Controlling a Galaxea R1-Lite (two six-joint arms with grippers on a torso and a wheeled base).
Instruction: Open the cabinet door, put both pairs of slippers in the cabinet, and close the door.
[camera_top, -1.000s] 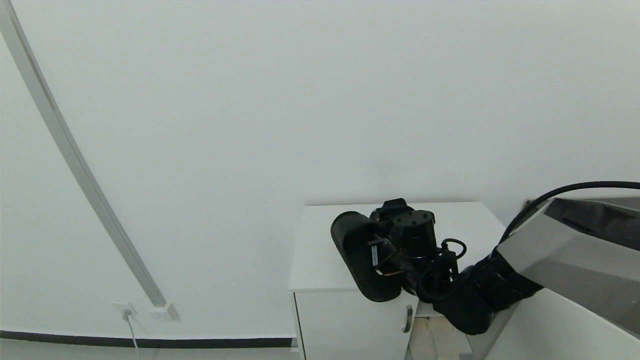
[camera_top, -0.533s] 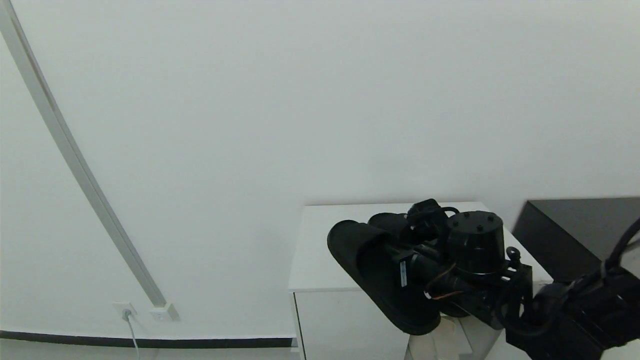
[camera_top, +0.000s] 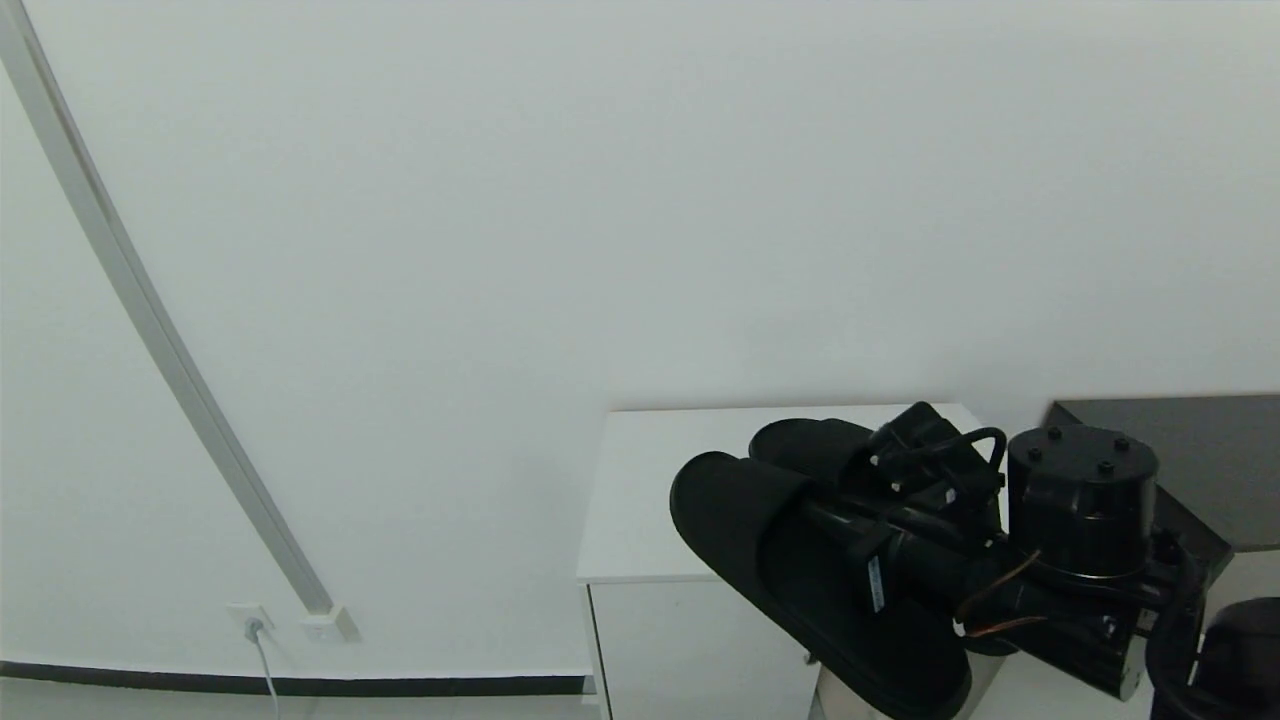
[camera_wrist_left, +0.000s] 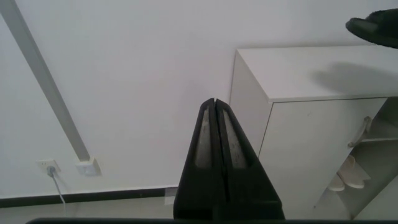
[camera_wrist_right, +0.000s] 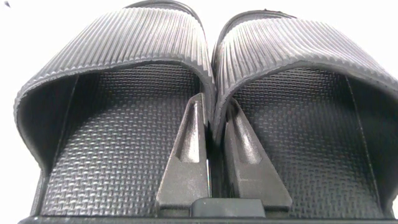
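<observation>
Black slippers (camera_top: 800, 560): pair side by side, ribbed straps, pebbled footbeds, held in air over cabinet (camera_top: 640, 500) front edge. Right gripper (camera_wrist_right: 214, 102) fingers narrow, clamping pair's touching inner sides. Left gripper (camera_wrist_left: 215, 106) fingers pressed together, nothing between them, apart from cabinet. Far slipper half hidden behind right gripper; cabinet bottom cut off.

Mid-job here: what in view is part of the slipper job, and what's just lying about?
Job: black slippers, clamped in the right end effector; white cabinet; pale pair, apparently slippers, inside it; left end effector, shut and empty.
Lying about: wall socket; wall duct; dark tabletop.
</observation>
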